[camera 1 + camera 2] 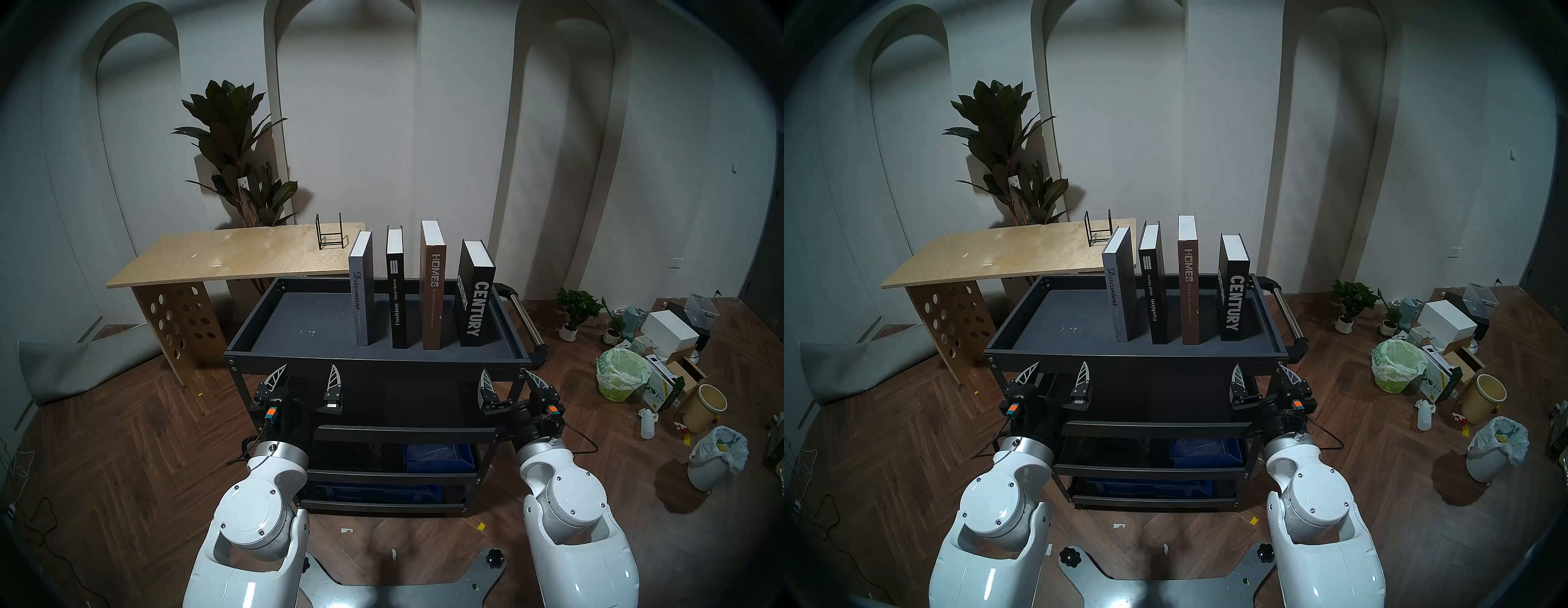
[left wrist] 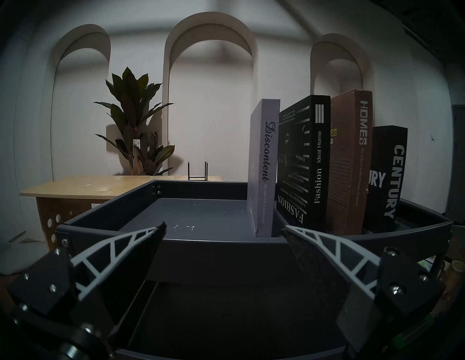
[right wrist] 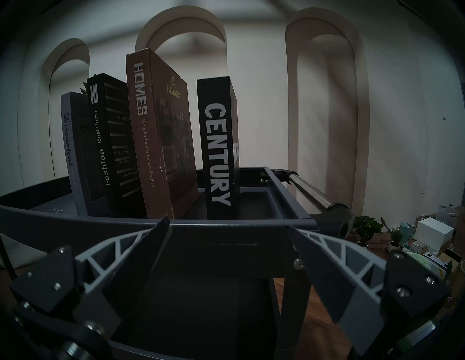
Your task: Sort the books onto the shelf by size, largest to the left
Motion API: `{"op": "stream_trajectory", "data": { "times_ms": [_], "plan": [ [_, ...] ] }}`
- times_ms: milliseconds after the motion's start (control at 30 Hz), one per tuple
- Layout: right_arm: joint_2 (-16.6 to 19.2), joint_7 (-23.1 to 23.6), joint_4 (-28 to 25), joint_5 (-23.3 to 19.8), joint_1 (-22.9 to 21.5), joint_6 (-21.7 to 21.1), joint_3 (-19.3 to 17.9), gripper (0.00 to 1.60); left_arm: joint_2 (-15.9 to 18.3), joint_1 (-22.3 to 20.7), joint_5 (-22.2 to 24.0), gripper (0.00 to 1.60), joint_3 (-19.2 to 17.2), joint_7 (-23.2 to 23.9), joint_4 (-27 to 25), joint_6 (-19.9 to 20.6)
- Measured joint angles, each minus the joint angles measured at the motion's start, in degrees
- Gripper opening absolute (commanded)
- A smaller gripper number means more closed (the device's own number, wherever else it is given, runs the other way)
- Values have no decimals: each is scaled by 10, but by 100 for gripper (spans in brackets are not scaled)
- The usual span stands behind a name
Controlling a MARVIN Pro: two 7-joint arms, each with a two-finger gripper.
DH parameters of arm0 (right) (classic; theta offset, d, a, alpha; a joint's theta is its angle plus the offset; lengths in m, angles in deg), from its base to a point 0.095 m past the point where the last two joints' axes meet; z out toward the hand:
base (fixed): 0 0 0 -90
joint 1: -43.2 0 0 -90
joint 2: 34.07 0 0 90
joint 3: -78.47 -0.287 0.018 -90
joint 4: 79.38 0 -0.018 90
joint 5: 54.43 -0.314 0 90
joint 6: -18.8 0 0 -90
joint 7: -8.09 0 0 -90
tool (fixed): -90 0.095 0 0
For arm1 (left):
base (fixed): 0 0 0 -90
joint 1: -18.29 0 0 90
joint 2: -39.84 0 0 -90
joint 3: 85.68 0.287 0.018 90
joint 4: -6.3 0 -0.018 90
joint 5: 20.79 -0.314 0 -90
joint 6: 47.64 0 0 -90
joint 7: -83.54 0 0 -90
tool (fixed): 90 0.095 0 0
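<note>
Several books stand upright on the right half of the shelf (image 1: 297, 322), the cart's dark grey top tray. From left to right they are grey "Discontent" (image 1: 362, 293), slim black "Fashion Ideal Home" (image 1: 396, 297), tall brown "HOMES" (image 1: 432, 288) and thick short black "CENTURY" (image 1: 473, 301). Small gaps separate them. My left gripper (image 1: 307, 370) hangs open just below the tray's front rim, left of centre. My right gripper (image 1: 505, 374) is open below the rim's right end. Neither holds anything.
A plywood table (image 1: 229, 254) with a small black wire rack (image 1: 330, 232) stands behind the cart on the left, a tall plant (image 1: 237, 148) behind it. The cart handle (image 1: 526, 314) sticks out on the right. Bins, boxes and pots (image 1: 662, 365) litter the floor at right.
</note>
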Motion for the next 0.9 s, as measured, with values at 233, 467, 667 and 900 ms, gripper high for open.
{"op": "stream_trajectory", "data": {
  "times_ms": [233,467,667,900],
  "plan": [
    [9,-3,-13,7,4,7,-18,160,1,-6,8,160,8,0,-8,19],
    [21,0,-11,7,-6,16,-41,160,3,-36,16,160,26,-34,-3,19],
    [31,6,-9,5,-19,21,-58,160,12,-46,23,160,55,-49,-30,20],
    [39,11,-3,-2,-34,27,-75,160,38,-34,35,160,107,-63,-74,38]
  ]
}}
